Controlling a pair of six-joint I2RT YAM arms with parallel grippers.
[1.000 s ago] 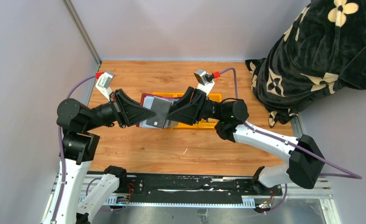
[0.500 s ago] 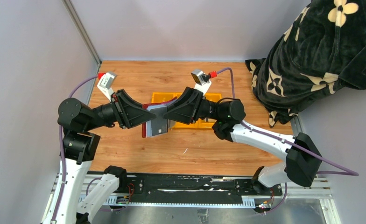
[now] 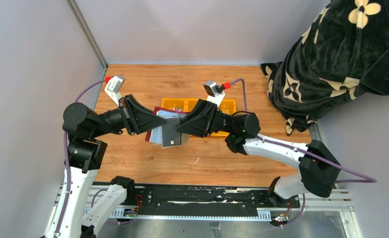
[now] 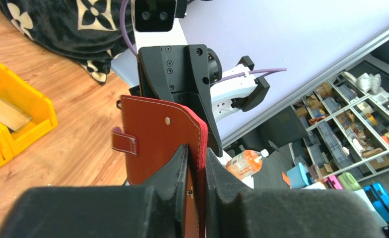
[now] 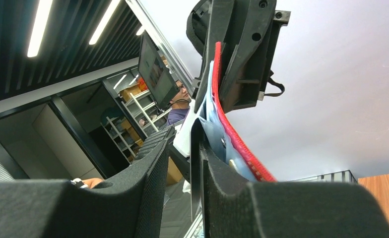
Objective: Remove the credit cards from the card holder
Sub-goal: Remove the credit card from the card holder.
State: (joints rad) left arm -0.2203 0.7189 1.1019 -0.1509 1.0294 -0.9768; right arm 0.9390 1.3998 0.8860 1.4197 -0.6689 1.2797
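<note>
left claw (image 3: 152, 125) clamps wallet (image 4: 153, 134), right claw (image 3: 178, 130) still part open around dark card (image 3: 170, 137) part-way out; tan card (image 4: 1, 110) seemingly already in tray (image 4: 30, 97) beyond the claws, rest unclear

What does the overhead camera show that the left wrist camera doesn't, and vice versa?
Only overhead: both whole arms, and a dark card poking out from the pale sleeves of the card holder. Only the left wrist: the holder's maroon outer face with its closure tab, its edge pinched by the left fingers, and cluttered shelves beyond the wall. Both: the holder, the yellow tray, the flowered blanket and the wooden table.
</note>
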